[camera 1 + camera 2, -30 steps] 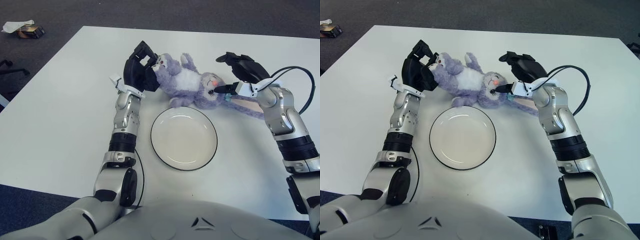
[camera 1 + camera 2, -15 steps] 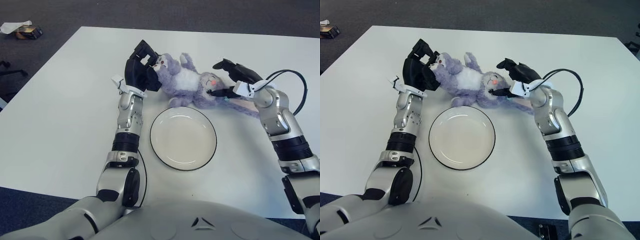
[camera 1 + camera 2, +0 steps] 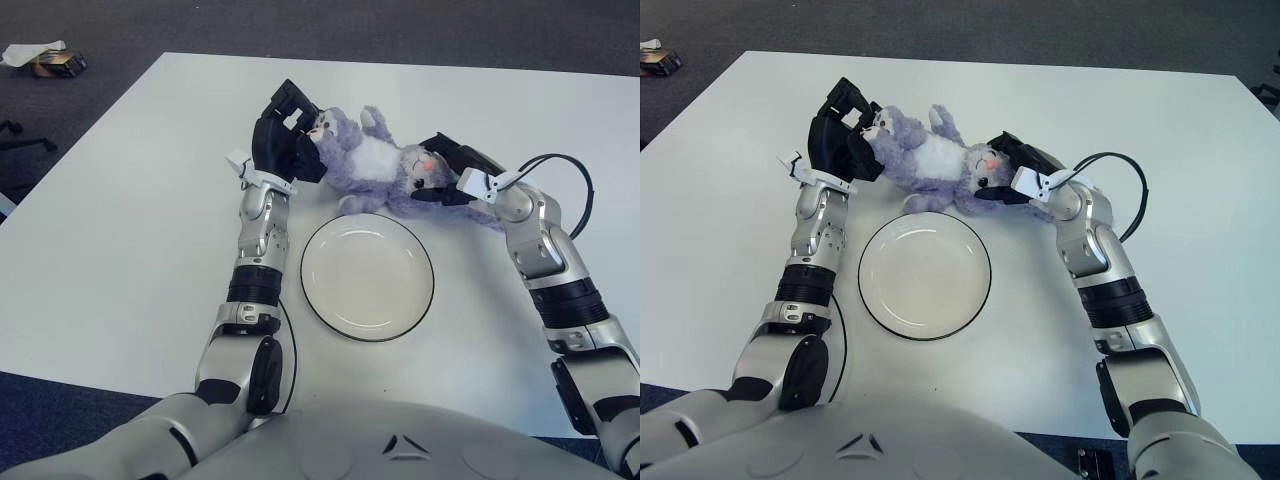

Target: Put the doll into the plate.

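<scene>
A purple plush doll (image 3: 372, 162) lies on the white table just beyond the empty white plate (image 3: 368, 280) with a dark rim. My left hand (image 3: 285, 135) is curled around the doll's left end, by its feet. On the other side my right hand (image 3: 450, 172) is open around the doll's head, with fingers above and thumb below it. The doll's long ear trails to the right under my right wrist. The doll touches the table and stays outside the plate.
A black cable (image 3: 560, 170) loops off my right forearm. The table's left edge (image 3: 70, 135) runs diagonally, with dark carpet beyond. A small crumpled item (image 3: 45, 58) lies on the floor at the far left.
My right hand has moved left and down from beside the doll's head and is still open around it. The left hand and the doll have barely moved.
</scene>
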